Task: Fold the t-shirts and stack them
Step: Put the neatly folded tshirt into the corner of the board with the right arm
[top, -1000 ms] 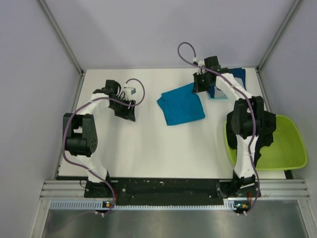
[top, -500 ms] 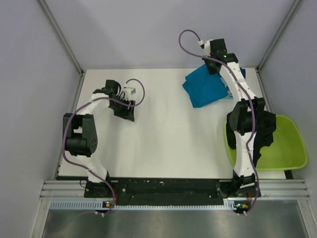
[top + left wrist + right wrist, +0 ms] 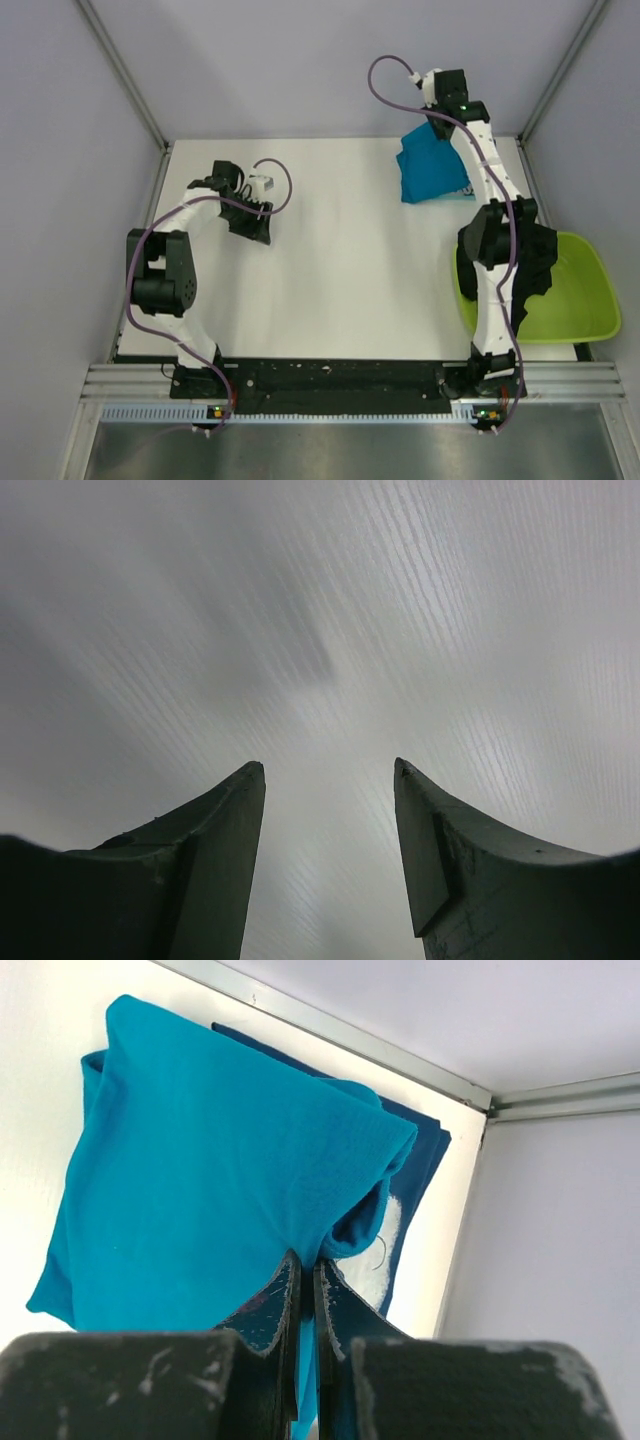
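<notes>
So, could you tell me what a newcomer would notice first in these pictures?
The bright teal t-shirt, folded, pinched in the shut right pincer at the far right corner of the table, over a navy t-shirt. Then the lime-green basin at the right edge, and the left pincer open above the table.

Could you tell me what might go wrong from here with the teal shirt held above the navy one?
1. The right gripper pinches just one edge of the teal shirt, so its hanging folds could fall open.
2. The navy shirt lies offset beneath, near the far rail; a release here may land skewed.
3. The left gripper, open over the table, is too far away to help.
</notes>
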You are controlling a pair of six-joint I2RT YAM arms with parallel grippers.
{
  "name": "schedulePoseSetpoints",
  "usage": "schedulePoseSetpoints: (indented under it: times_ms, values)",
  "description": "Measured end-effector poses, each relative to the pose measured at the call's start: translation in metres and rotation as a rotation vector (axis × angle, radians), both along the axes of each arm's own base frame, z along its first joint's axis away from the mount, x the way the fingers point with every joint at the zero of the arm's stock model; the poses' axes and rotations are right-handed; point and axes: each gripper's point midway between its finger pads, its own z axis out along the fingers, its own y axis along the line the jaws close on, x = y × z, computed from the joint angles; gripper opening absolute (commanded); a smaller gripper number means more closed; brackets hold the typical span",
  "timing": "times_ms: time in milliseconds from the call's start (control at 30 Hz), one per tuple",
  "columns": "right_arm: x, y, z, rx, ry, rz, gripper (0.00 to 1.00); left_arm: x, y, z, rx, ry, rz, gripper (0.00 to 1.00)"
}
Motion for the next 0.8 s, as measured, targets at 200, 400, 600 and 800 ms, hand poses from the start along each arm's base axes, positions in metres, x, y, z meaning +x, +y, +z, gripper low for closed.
schedulePoseSetpoints:
  times_ms: [200,400,600,800]
  values:
    - [-0.003,-0.004,0.015,-0.042,-0.014,0.027,0.00,0.002,0.001,0.002,0.007,-0.014,0.000,0.59]
    - [-0.010,-0.009,0.045,-0.077,-0.059,0.042,0.00,0.003,0.003,0.003,0.015,-0.021,0.003,0.59]
    - [-0.012,-0.022,0.060,-0.103,-0.084,0.035,0.00,0.004,0.004,0.003,0.025,-0.027,0.003,0.59]
    - [-0.008,-0.051,0.057,-0.133,-0.077,0.019,0.00,0.005,0.006,0.004,0.035,-0.037,-0.003,0.59]
